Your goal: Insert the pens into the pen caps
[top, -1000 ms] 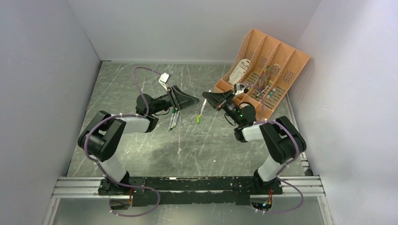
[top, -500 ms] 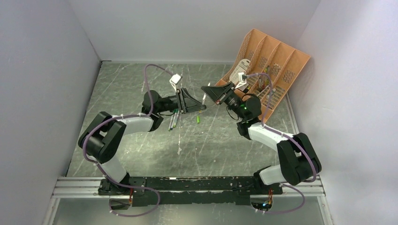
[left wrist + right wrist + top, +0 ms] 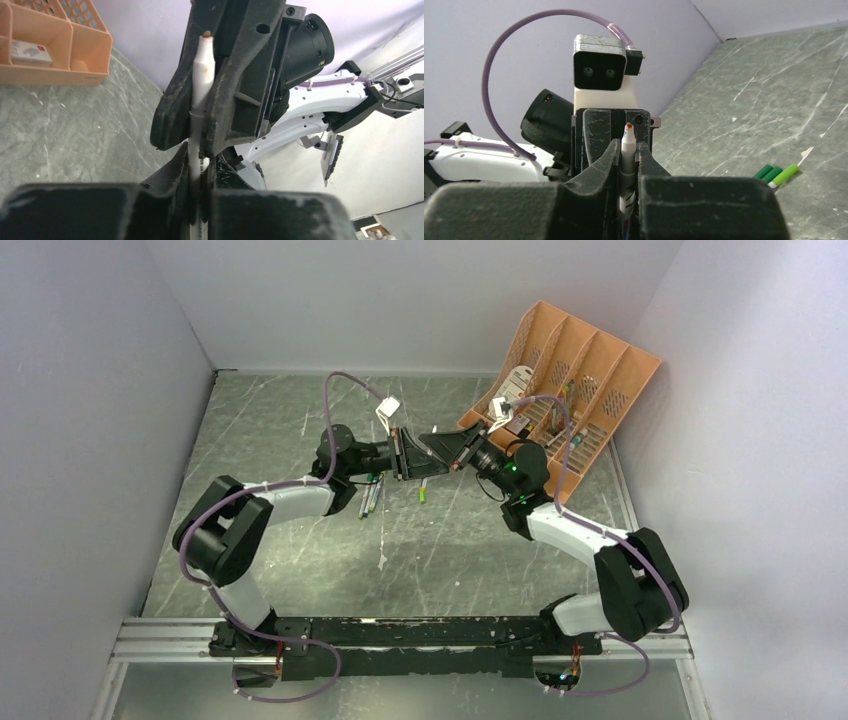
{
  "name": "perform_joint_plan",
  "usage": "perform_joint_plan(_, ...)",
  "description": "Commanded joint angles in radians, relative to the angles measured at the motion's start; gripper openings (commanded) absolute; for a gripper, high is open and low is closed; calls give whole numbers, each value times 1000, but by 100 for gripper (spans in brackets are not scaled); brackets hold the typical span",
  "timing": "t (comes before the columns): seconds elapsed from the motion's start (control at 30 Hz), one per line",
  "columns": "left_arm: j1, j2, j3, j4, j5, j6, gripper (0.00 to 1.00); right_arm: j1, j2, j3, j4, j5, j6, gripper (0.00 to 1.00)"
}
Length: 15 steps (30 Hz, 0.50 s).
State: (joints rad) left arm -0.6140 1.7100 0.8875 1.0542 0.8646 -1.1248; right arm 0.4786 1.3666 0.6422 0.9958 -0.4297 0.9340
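A pale pen point(image 3: 202, 75) with its dark tip bare stands upright between both grippers, above the table's middle. My right gripper point(image 3: 628, 150) is shut on its barrel point(image 3: 628, 145), tip poking above the fingers. My left gripper point(image 3: 197, 167) faces it nose to nose and its jaws press on the same pen lower down. In the top view the left gripper point(image 3: 428, 466) and right gripper point(image 3: 440, 443) meet. One loose green pen cap point(image 3: 422, 495) lies on the table just below them. Three more pens point(image 3: 370, 495) lie side by side to its left.
The orange organizer point(image 3: 590, 370) with mixed stationery leans at the back right, close behind the right arm; it also shows as the orange organizer point(image 3: 50, 45) in the left wrist view. Grey walls close in the marbled table point(image 3: 300, 540) on three sides.
The left gripper swung right to meet the right gripper and closed on the pen. The right arm held the pen nearly in place and turned it.
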Motion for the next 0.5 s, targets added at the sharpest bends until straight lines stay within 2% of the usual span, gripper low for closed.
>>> perform_joint_plan(0.0,-15,35,0,76,18,-61,7,1,-18,20,11,6,-18,0)
perform_joint_plan(0.1,-15,44,-13,102,26,-86,7,2,-18,23,12,8,-22,0)
perform_joint_plan(0.17,-15,33,-17,60,29,-52,7,2,-23,26,6,10,-33,0)
perform_joint_plan(0.2,-15,22,-19,22,23,-12,7,1,-29,26,1,14,-43,5)
perform_joint_plan(0.23,-14,1,-24,-30,8,70,7,1,-38,22,-4,21,-54,24)
perform_joint_plan(0.3,-15,-70,-37,-175,-58,239,7,0,-71,10,-34,47,-84,47)
perform_joint_plan(0.37,-14,-143,-55,-369,-168,429,7,0,-120,10,-121,99,-147,55)
perform_joint_plan(0.47,-14,-241,-91,-557,-363,608,7,0,-188,11,-279,160,-255,57)
